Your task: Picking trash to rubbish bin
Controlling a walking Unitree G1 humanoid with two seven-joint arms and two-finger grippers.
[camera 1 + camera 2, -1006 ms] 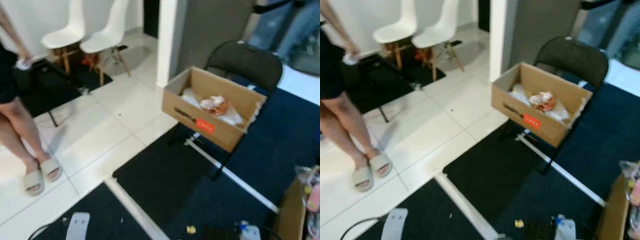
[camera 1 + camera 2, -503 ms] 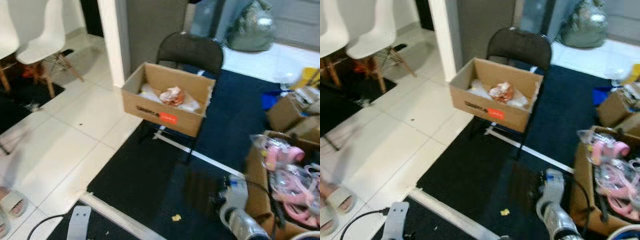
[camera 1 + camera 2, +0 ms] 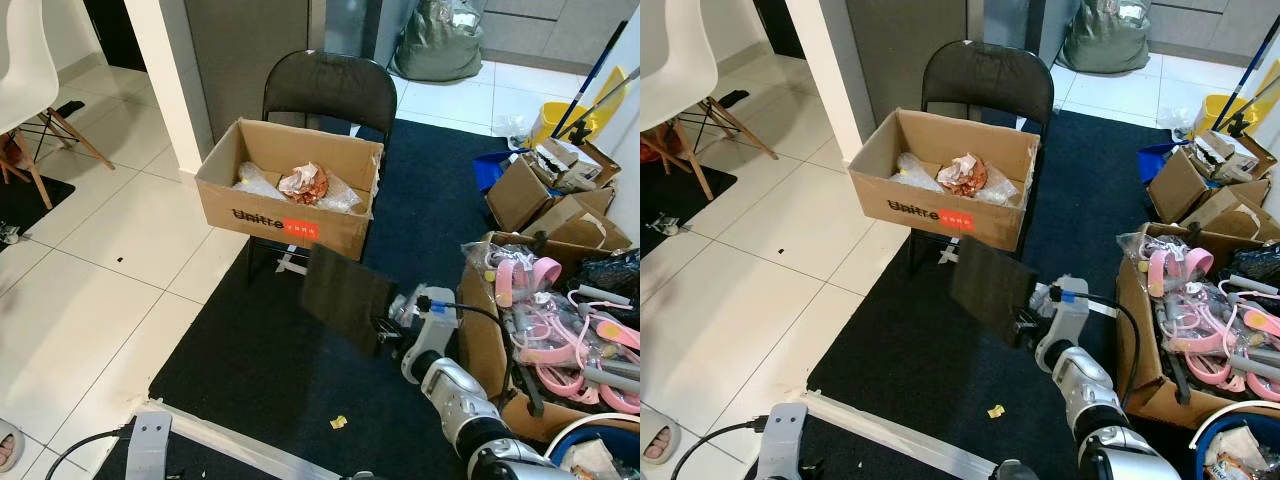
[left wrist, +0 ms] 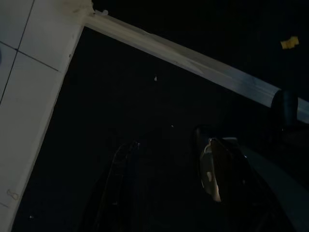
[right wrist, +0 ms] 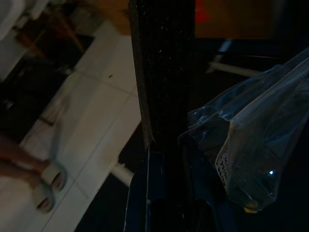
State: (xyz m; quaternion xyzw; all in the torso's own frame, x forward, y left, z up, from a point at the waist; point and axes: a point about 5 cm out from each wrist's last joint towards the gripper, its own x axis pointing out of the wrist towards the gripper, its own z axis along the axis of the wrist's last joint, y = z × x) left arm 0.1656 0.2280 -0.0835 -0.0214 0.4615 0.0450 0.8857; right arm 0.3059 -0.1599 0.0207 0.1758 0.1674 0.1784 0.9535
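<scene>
Black sheet (image 3: 345, 297) clamped in the right gripper (image 3: 385, 330), a clear bag (image 5: 251, 145) beside it; cardboard box (image 3: 290, 195) just beyond; left gripper (image 4: 164, 183) fingers apart over carpet (image 3: 260, 360).

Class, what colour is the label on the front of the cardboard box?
Red label on the cardboard box, clearest in the left eye view.

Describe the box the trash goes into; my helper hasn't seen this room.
Find the black folding chair on the dark blue carpet. The open cardboard box sits on its seat, crumpled trash inside; unlike the floor boxes to its right, it has a red label on its front.
</scene>
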